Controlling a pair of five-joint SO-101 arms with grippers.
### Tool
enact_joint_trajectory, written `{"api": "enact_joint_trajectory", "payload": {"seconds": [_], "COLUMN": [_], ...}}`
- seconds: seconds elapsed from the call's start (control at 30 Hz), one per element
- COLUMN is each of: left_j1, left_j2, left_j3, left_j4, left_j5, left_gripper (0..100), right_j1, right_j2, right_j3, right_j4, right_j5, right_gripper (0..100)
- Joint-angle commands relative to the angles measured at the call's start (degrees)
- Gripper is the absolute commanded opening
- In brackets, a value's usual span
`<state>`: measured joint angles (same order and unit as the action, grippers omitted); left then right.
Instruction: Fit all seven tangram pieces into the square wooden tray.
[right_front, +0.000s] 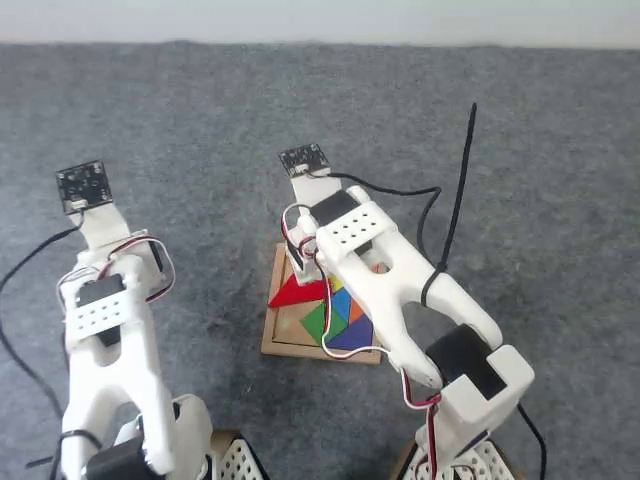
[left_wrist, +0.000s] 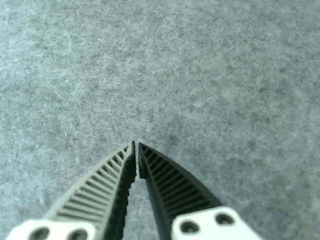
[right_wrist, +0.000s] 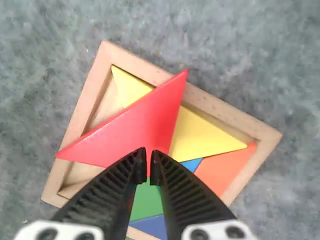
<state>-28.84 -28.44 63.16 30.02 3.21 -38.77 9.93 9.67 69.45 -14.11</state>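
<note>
The square wooden tray (right_wrist: 226, 113) lies on grey carpet, with a yellow triangle (right_wrist: 202, 135), an orange piece (right_wrist: 220, 170), a green piece (right_wrist: 145, 202) and a blue piece (right_wrist: 150, 226) inside it. A large red triangle (right_wrist: 132, 125) rests tilted across the tray's open corner, one tip past the rim. My right gripper (right_wrist: 148, 161) is shut on the red triangle's edge. From above, the red triangle (right_front: 295, 292) pokes out past the left side of the tray (right_front: 300, 348) under the right arm. My left gripper (left_wrist: 136, 146) is shut on nothing, over bare carpet.
Grey carpet (right_front: 200, 120) surrounds the tray on all sides. The left arm (right_front: 105, 310) stands well to the left of the tray. A black cable (right_front: 460, 190) rises beside the right arm. Both arm bases sit at the near edge.
</note>
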Motion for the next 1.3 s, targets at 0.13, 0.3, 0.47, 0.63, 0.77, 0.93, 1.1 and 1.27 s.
{"api": "enact_joint_trajectory", "payload": {"seconds": [0.13,0.3,0.47,0.63,0.77,0.93,1.1,1.27], "left_j1": [-0.1,-0.1,-0.1,-0.1,-0.1,0.0,0.0,0.0], "left_j2": [-0.6,-0.6,-0.6,-0.6,-0.6,-0.6,-0.6,-0.6], "left_j3": [-2.4,-2.4,-2.4,-2.4,-2.4,-2.4,-2.4,-2.4], "left_j4": [-1.2,-1.2,-1.2,-1.2,-1.2,-1.2,-1.2,-1.2], "left_j5": [0.6,0.6,0.6,0.6,0.6,0.6,0.6,0.6], "left_gripper": [1,1,1,1,1,1,1,1], "right_j1": [1.1,3.2,0.2,-4.0,-4.7,-3.4,-3.0,-3.2], "right_j2": [-0.8,0.0,4.0,6.9,7.3,7.3,7.4,7.4], "right_j3": [-3.8,-3.3,-3.3,-3.4,-3.4,-3.4,-3.4,-3.4], "right_j4": [0.6,-5.2,-5.5,-2.6,-2.6,-2.5,-3.0,-3.0], "right_j5": [0.6,0.6,0.7,0.7,4.6,9.3,17.3,23.8], "right_gripper": [2.3,2.3,2.3,2.3,2.3,2.3,2.3,2.3]}}
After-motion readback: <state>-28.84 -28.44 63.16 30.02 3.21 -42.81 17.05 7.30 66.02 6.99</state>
